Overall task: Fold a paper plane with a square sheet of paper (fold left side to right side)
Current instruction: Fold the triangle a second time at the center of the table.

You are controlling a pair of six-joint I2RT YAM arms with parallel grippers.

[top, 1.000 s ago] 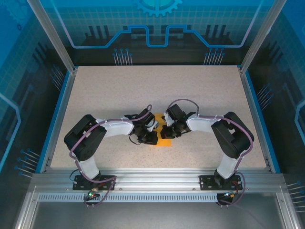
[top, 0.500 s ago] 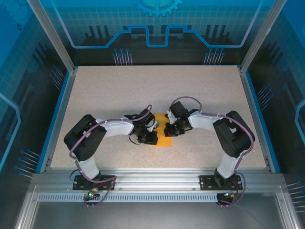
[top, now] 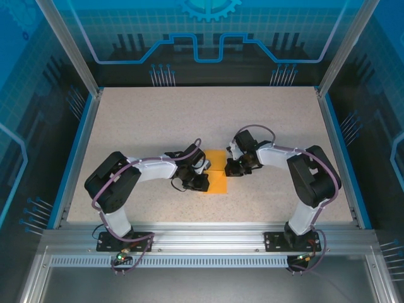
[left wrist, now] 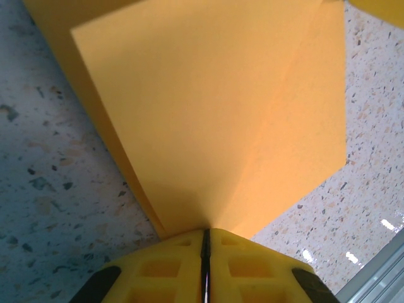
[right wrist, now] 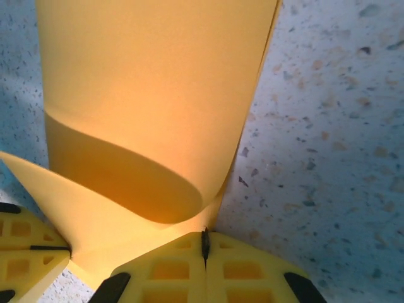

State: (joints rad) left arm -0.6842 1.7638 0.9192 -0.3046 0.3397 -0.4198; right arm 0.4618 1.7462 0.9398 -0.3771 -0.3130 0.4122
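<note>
- Near edge: an aluminium rail (top: 202, 237) runs the width of the table (top: 158, 120), with both arm bases bolted on it.
- Table surface: pale, speckled, stone-like, matte. Blue trim (top: 79, 151) lines its left and right sides.
- Left pincer (top: 197, 182): low over the table near its middle. In the left wrist view its yellow fingers (left wrist: 170, 271) are pressed together, clamped on the edge of the square sheet of paper (top: 216, 180). The sheet fans out from the seam with a crease running away from it.
- Right pincer (top: 235, 169): just right of the sheet, fingers (right wrist: 246, 274) together and clamped on a paper edge. The paper there curls up in a loose bend off the table.
- Sheet: bright orange, between the two pincers. Its near part lies flat on the table.
- Beyond: a bare speckled stretch of table to the far edge.
- Room: dark enclosure with slanted metal posts (top: 66, 44). A translucent blue back panel (top: 208, 31) is printed with circuit lines and a gear.
</note>
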